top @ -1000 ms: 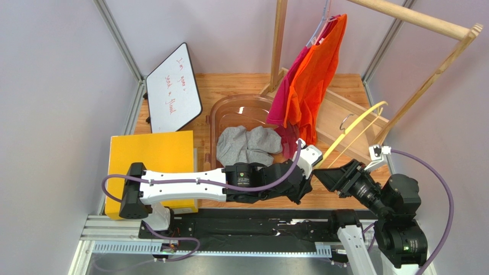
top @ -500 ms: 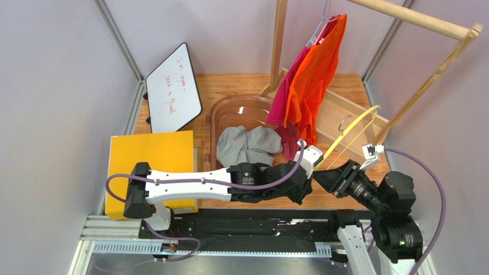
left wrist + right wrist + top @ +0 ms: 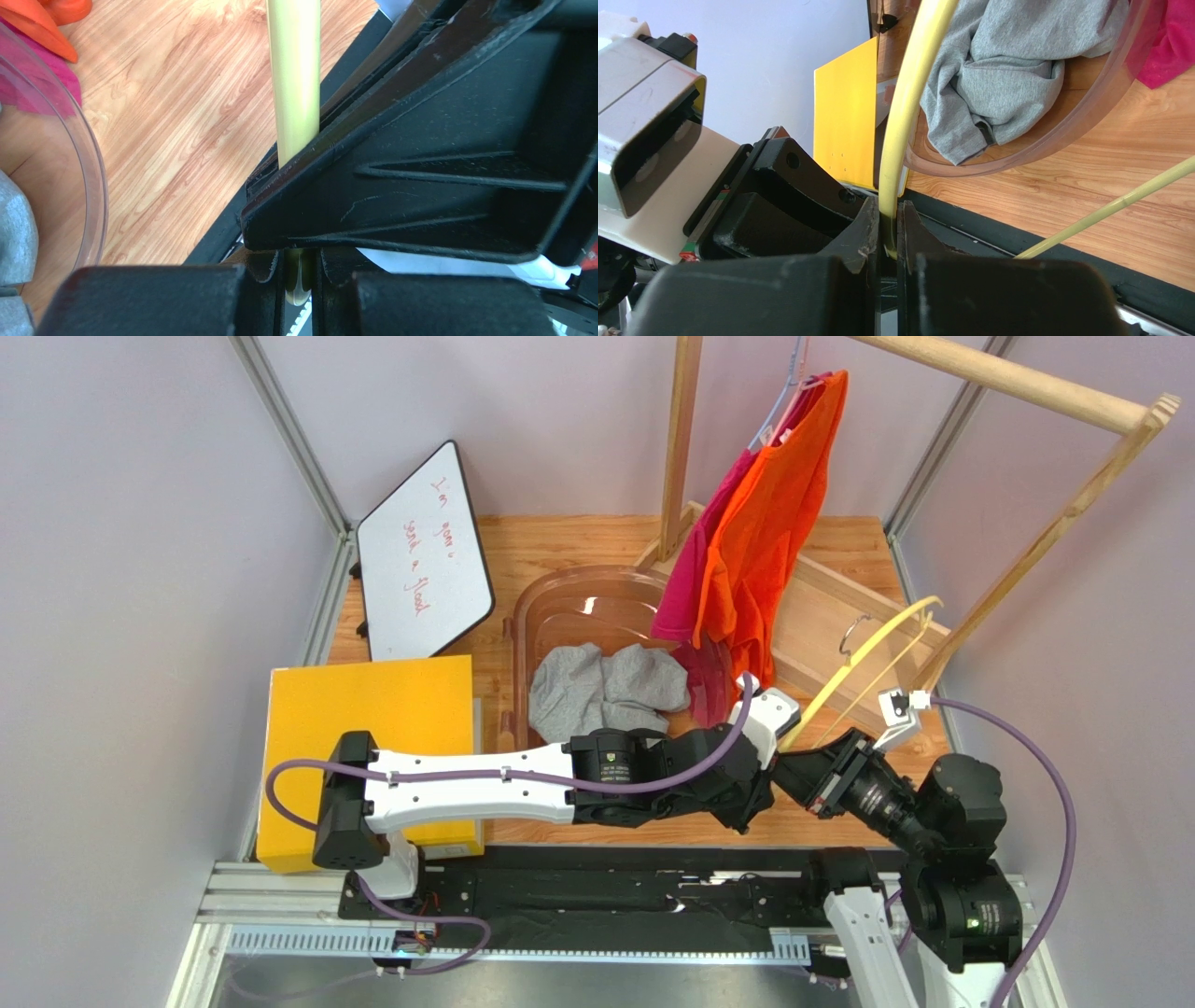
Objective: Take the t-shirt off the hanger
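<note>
- Your left gripper [image 3: 298, 280] and right gripper [image 3: 887, 241] are close together, and both pinch the low end of the one yellow hanger [image 3: 863, 647], which is bare.
- One grey t-shirt [image 3: 603, 689] lies in the clear tub [image 3: 547, 609], so removal looks done.
- Beyond, two shirts hang on the rack [image 3: 683, 420]: orange shirt [image 3: 765, 532] and pink shirt [image 3: 687, 588].

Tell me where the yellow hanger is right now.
In the top view, right of centre: the yellow hanger slants up toward the wooden rack, its low end held by the left hand and right hand.
</note>
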